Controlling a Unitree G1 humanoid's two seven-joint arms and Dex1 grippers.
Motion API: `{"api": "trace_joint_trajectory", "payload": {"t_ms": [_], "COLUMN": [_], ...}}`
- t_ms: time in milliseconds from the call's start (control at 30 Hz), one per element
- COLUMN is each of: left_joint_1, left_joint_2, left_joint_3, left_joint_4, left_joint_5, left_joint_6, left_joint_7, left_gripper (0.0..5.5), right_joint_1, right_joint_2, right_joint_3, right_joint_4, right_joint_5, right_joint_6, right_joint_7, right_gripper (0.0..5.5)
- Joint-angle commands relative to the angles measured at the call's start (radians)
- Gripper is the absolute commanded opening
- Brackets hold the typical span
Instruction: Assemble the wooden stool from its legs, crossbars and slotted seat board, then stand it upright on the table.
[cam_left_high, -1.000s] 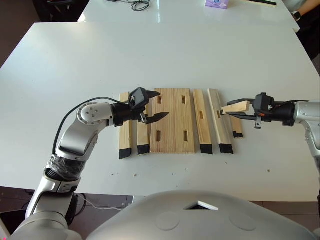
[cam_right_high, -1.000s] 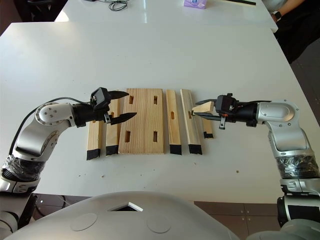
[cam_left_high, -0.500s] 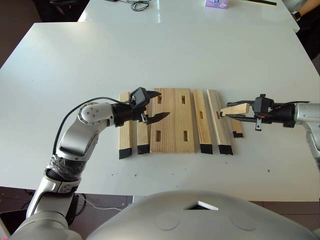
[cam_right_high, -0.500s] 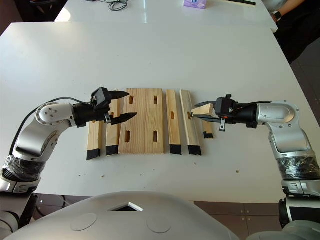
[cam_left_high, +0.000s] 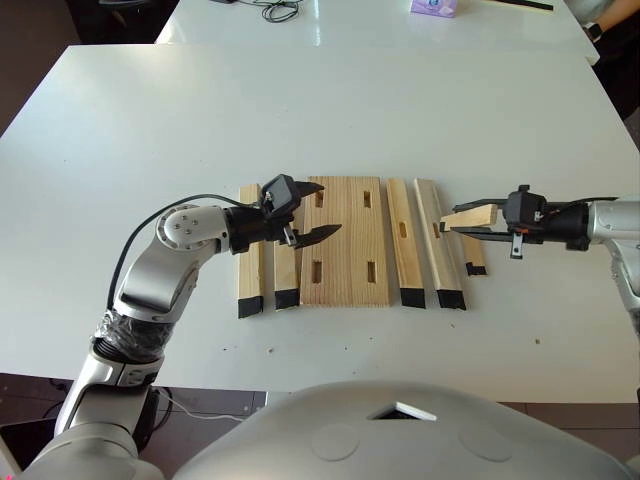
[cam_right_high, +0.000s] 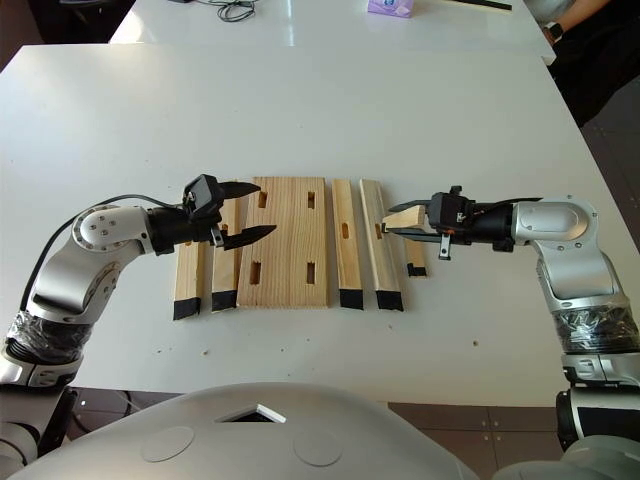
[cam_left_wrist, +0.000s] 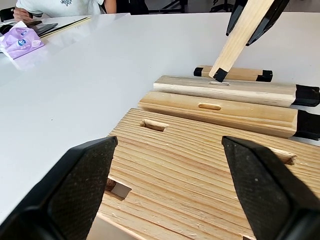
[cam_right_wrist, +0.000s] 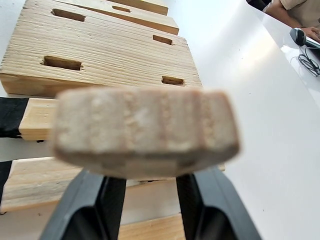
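The slotted seat board lies flat at the table's middle. Two legs lie on its left and two legs on its right, all with black ends. My left gripper hovers open just above the board's left edge, its fingers spread wide. My right gripper is shut on a short crossbar. It holds the crossbar tilted, with the black tip at the slot of the rightmost leg. Another short crossbar lies on the table below that gripper.
A purple tissue pack and cables lie on a second table behind. White tabletop stretches bare all around the wooden parts, with its front edge close below them.
The right gripper has held still with the crossbar. The left arm and the parts on the table have not moved.
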Motion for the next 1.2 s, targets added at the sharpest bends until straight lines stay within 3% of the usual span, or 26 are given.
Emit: {"api": "trace_joint_trajectory", "payload": {"t_ms": [33, 1200], "left_joint_1": [-0.004, 0.0], "left_joint_2": [-0.003, -0.012], "left_joint_3": [0.008, 0.009], "left_joint_4": [-0.011, -0.034], "left_joint_5": [0.001, -0.003], "left_joint_6": [0.009, 0.035], "left_joint_7": [0.006, 0.011], "left_gripper": [3.88, 3.88], "right_joint_1": [-0.024, 0.077], "right_joint_2": [0.004, -0.048], "right_joint_3": [0.009, 0.014], "right_joint_4": [0.006, -0.085], "right_joint_5": [-0.01, 0.038], "right_joint_6": [0.002, 0.093], "right_joint_7": [0.007, 0.084], "right_gripper": [1.31, 1.31]}}
